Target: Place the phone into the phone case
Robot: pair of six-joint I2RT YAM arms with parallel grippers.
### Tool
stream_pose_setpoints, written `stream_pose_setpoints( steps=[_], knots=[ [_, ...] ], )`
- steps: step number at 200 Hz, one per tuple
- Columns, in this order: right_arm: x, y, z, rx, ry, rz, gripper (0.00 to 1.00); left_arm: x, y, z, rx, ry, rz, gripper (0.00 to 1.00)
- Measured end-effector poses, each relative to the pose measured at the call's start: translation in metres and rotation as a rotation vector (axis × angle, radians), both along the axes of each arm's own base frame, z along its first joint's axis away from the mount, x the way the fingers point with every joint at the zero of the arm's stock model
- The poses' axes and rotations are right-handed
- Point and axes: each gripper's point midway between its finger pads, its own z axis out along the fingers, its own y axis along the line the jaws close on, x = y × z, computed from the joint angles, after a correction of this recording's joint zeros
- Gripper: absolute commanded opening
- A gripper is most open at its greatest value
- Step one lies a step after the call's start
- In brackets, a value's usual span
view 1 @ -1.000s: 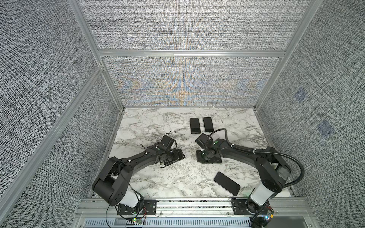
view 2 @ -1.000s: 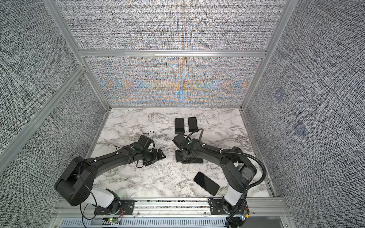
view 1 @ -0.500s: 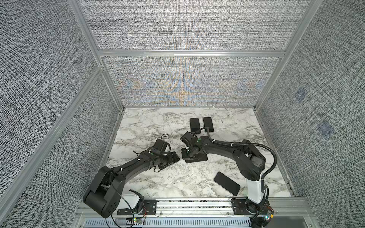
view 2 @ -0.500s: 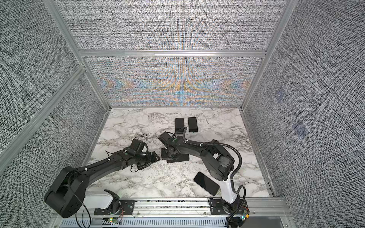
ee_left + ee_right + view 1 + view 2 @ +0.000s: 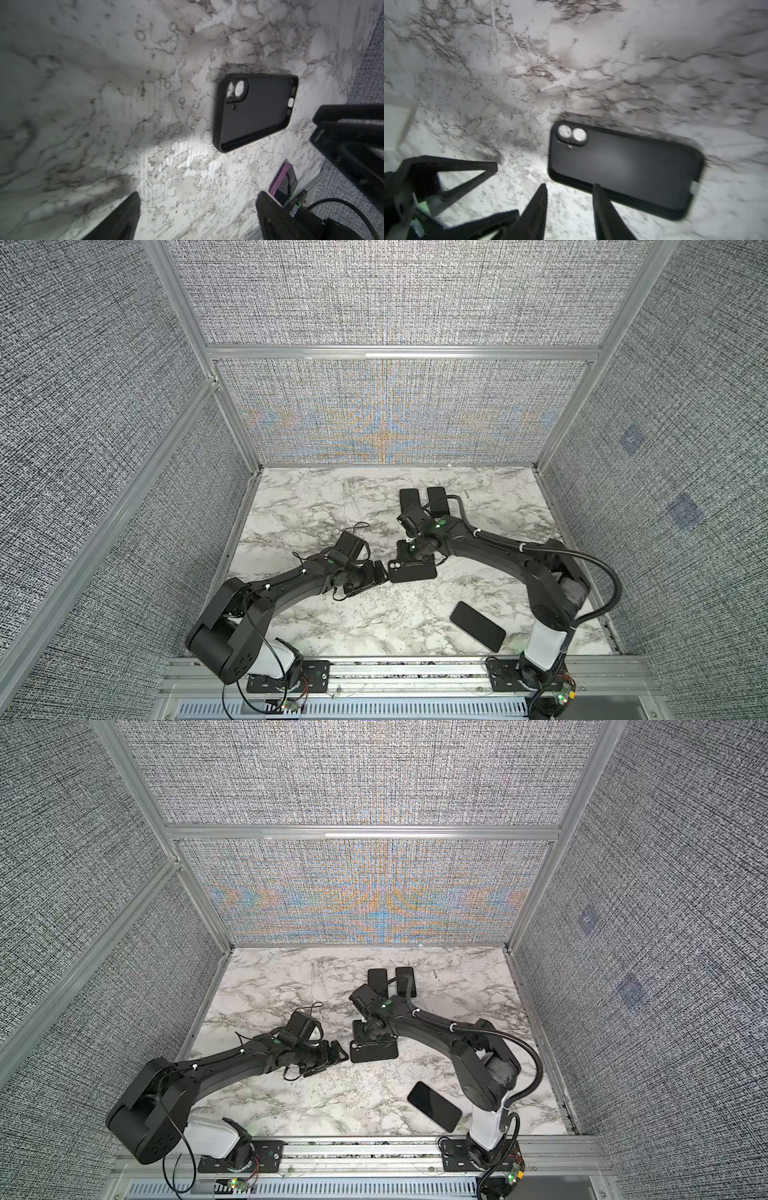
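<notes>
Marble surface (image 5: 332, 614) is carrying the empty matte black phone case (image 5: 413, 571) cavity-up, awaiting the glossy black phone (image 5: 477, 625) lying well apart by the right arm's base. Right fingers (image 5: 537, 207) are standing apart, empty, one tip overlapping the case's long edge; left fingers (image 5: 126, 214) are gaping wide off its camera end, seemingly placed to brace it.

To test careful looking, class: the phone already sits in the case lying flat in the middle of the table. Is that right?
No. The case does lie flat in the middle of the table, but it is empty: the left wrist view shows marble through its camera holes. The phone lies apart, nearer the front edge.
</notes>
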Motion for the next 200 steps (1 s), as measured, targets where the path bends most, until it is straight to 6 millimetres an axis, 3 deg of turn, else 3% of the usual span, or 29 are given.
stream_pose_setpoints(
  steps=[26, 40, 88, 130, 158, 200],
  knots=[
    [0.013, -0.049, -0.01, -0.044, 0.005, -0.029, 0.53, -0.007, -0.015, -0.001, -0.017, 0.005, -0.062, 0.88],
    [0.021, -0.063, -0.016, -0.051, 0.012, -0.03, 0.55, -0.012, -0.024, -0.002, -0.021, 0.014, -0.097, 0.88],
    [0.048, -0.057, -0.024, 0.034, 0.022, 0.037, 0.6, -0.028, -0.044, -0.009, -0.018, 0.044, -0.179, 0.88],
    [0.056, -0.049, -0.045, 0.053, 0.062, 0.078, 0.64, -0.026, -0.051, -0.007, -0.03, 0.048, -0.192, 0.88],
    [0.052, -0.047, -0.056, 0.059, 0.095, 0.09, 0.64, -0.025, -0.053, -0.008, -0.033, 0.047, -0.194, 0.88],
    [0.03, -0.05, -0.058, 0.082, 0.129, 0.111, 0.64, -0.024, -0.054, -0.008, -0.041, 0.039, -0.194, 0.88]
  ],
)
